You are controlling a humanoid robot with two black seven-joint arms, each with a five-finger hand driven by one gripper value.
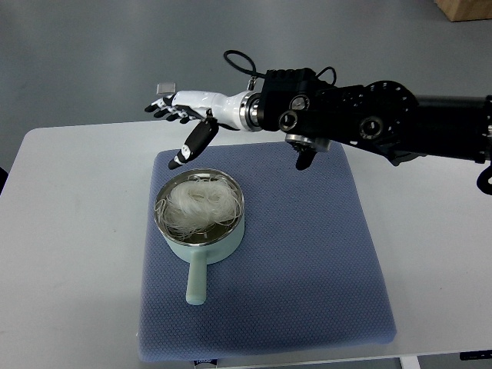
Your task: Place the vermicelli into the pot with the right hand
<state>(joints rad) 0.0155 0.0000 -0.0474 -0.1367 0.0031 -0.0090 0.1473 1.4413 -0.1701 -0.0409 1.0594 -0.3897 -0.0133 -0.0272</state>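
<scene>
A pale green pot (201, 240) with a metal inside and a long handle (197, 283) stands on the blue mat (307, 254). A tangle of white vermicelli (198, 204) lies in the pot. My right hand (178, 115) reaches in from the right, above and behind the pot. Its fingers are spread and hold nothing. The thumb (197, 143) points down toward the pot's far rim. The left arm does not show.
The blue mat lies on a white table (69, 231). The black forearm (369, 119) spans the mat's far right edge. A cardboard box corner (465, 8) shows at the top right. Grey floor lies beyond the table.
</scene>
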